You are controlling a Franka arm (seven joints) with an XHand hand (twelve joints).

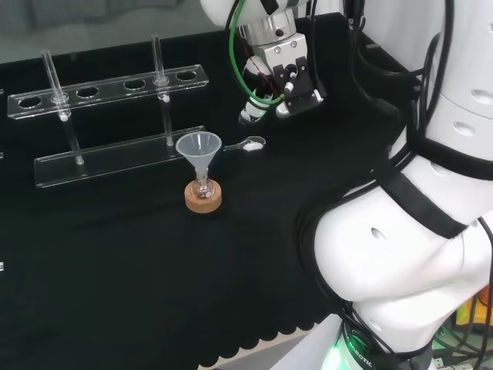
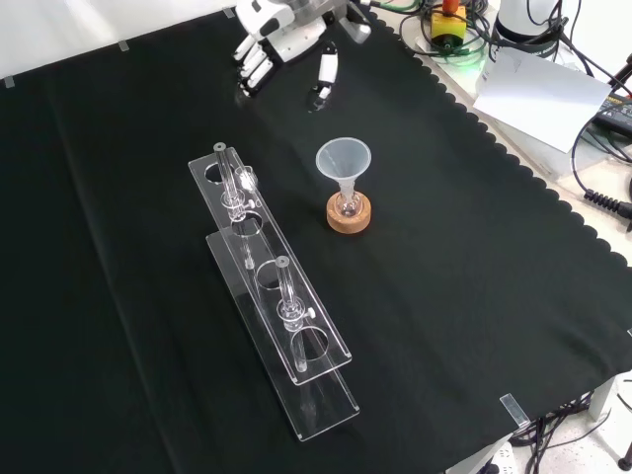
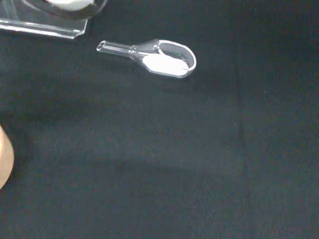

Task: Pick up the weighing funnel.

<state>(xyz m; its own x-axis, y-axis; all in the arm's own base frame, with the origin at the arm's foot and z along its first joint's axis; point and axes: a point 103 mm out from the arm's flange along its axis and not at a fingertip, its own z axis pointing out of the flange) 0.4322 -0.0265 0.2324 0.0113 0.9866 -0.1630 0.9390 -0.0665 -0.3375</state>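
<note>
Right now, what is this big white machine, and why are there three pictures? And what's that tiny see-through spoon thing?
The big white shapes are a robot arm. At its end is a robot hand with fingers and a thumb. One picture looks over the arm from behind, one looks down from in front, and one comes from a camera at the wrist. On the black cloth stand a clear rack with glass tubes and a funnel, whose stem sits in a little flask on a cork ring. The tiny spoon thing is the weighing funnel. It lies on the cloth with something white inside. The robot hand is open and holds nothing.
</note>
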